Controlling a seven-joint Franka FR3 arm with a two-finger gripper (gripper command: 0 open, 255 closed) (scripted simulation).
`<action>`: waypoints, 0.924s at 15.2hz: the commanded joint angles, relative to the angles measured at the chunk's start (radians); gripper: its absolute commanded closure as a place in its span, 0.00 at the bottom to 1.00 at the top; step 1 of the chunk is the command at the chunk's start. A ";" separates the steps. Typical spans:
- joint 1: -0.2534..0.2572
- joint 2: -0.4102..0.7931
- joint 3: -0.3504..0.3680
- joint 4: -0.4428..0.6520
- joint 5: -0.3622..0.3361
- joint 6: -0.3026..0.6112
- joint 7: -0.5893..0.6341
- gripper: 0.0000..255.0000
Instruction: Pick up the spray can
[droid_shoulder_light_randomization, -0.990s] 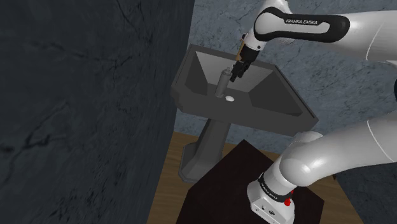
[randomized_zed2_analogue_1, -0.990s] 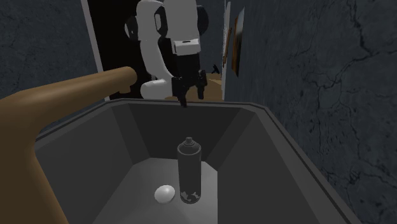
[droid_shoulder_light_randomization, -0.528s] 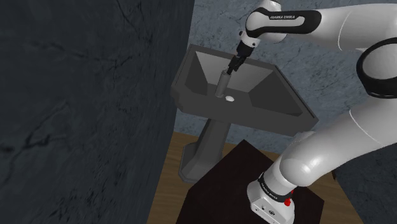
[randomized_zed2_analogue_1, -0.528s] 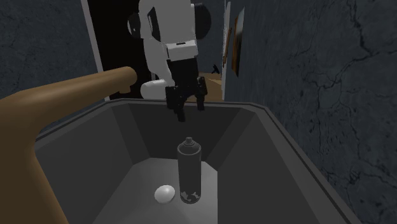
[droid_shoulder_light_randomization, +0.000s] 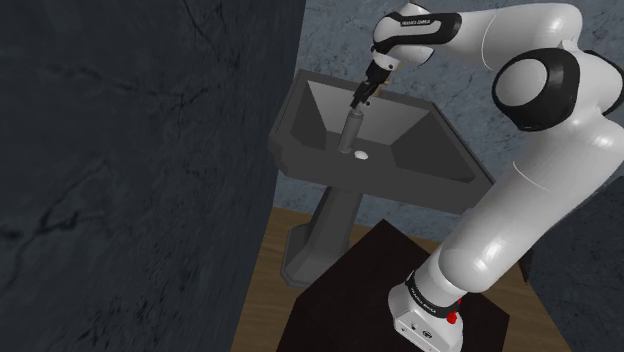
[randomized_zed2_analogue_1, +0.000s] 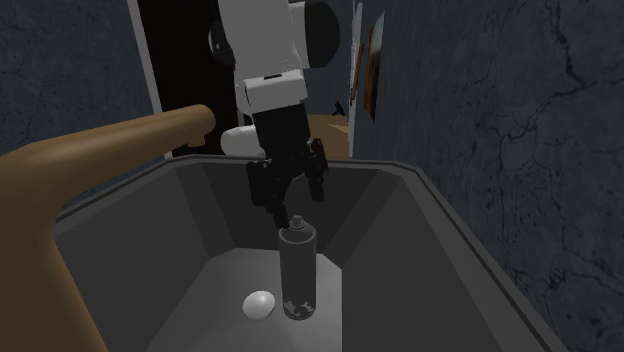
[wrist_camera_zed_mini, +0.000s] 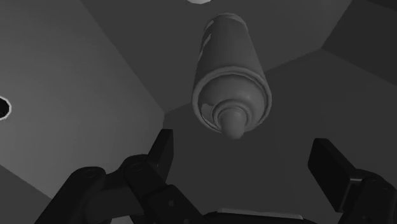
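Tool: spread wide, holding nothing. Spray can: upright in sink, axis vertical, 6 o'clock from tool, second exterior view.

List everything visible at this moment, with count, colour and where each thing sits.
spray can: one, grey, upright in the sink basin beside the white rounded object.
sink: one, dark grey, on a pedestal by the dark wall.
rounded object, like a bar of soap: one, white, on the basin floor.
curved bar: one, brown, by the sink's rim at the second exterior view's left.
wall picture: one, brownish, seen edge-on, on the wall at that view's right.
floor: wood brown, under the pedestal.
stand: one, dark box, on the floor.
arm: one, white with dark joints, reaching over the sink.
gripper: one, black, fingers open, above the can's cap, not touching it.
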 joint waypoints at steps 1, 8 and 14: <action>-0.004 0.017 -0.003 -0.002 0.014 0.020 -0.017 0.00; -0.004 0.032 -0.002 -0.060 0.030 0.090 -0.036 0.00; -0.004 0.031 -0.002 -0.063 0.030 0.091 -0.037 1.00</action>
